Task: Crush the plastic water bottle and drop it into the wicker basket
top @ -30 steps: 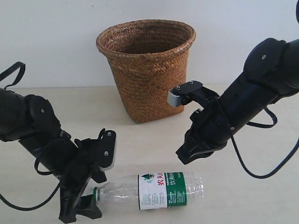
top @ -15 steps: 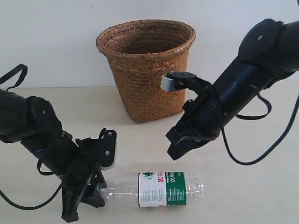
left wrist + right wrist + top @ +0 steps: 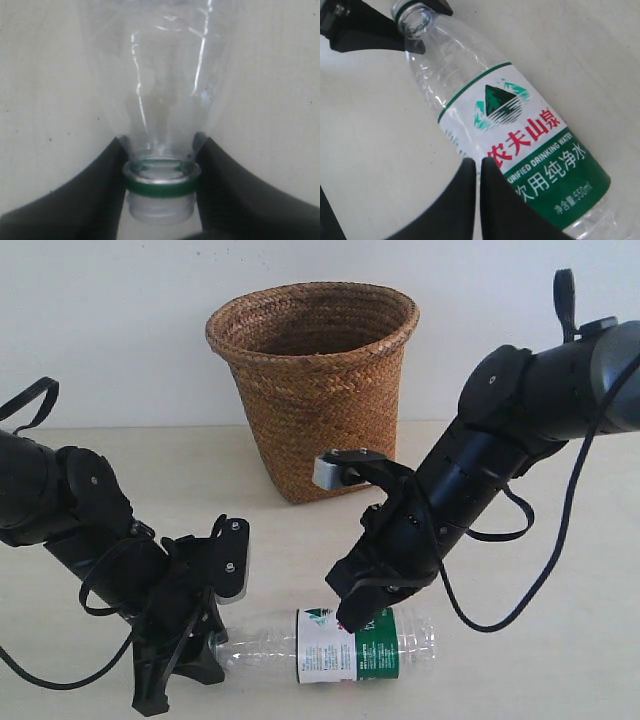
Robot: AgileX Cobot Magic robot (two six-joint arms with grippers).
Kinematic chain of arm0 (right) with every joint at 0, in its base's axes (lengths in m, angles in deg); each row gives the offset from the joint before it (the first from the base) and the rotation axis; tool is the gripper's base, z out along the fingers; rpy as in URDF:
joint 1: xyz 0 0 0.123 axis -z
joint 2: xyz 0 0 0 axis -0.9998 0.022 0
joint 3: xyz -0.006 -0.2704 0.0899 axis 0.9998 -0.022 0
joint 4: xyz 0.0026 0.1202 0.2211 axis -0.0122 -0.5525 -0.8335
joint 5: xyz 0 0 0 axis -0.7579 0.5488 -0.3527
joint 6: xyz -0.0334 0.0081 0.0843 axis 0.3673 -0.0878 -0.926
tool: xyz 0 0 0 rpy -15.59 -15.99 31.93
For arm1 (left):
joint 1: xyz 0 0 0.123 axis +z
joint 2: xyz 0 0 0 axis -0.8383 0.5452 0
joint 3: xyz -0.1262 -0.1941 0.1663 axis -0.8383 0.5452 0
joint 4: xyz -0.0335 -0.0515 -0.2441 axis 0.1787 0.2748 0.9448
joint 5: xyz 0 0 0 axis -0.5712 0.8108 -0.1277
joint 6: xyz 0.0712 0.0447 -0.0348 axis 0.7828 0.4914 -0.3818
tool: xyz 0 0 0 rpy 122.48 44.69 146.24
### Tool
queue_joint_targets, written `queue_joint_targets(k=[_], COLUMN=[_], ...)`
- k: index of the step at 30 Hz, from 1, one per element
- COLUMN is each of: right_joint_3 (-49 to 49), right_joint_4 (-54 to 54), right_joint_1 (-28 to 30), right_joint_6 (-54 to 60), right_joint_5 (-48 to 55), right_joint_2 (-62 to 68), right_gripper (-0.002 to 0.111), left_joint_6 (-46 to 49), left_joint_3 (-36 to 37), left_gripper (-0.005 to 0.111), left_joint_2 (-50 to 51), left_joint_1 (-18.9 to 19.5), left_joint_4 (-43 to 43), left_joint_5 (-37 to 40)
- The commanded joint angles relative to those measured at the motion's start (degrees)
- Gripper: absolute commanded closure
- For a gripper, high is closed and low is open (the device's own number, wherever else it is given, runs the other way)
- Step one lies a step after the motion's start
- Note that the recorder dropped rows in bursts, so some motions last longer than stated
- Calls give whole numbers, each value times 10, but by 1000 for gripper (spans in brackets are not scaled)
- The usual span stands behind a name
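The plastic water bottle [image 3: 340,644] lies on its side on the table, neck to the left, uncapped with only a green ring at its open mouth. My left gripper [image 3: 161,172] is shut on the bottle's neck [image 3: 161,180], one finger on each side of the green ring. My right gripper [image 3: 480,162] is shut with nothing between its fingers, and it sits just over the white-and-green label [image 3: 520,145] of the plastic water bottle [image 3: 500,130]. The wicker basket [image 3: 313,390] stands upright behind, against the wall.
The pale table [image 3: 560,640] runs back to a white wall [image 3: 100,330]. Black cables loop from both arms: one by the left arm [image 3: 30,395], one under the right arm [image 3: 540,580].
My right arm has swung down and to the left, from beside the basket to just over the bottle's label. The left gripper closed onto the bottle's neck and has stayed there.
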Motion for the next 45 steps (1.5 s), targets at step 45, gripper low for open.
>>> queue_joint_targets(k=[45], right_joint_3=[179], right_joint_4=[224], right_joint_1=[0], right_joint_6=[-194], right_joint_5=[81], right_joint_2=[179], right_gripper=[108], left_joint_6=[-44], left_joint_3=[-3], left_gripper=[102], left_joint_2=[0], left_joint_1=[-2], left_joint_4=[-23], left_joint_5=[10])
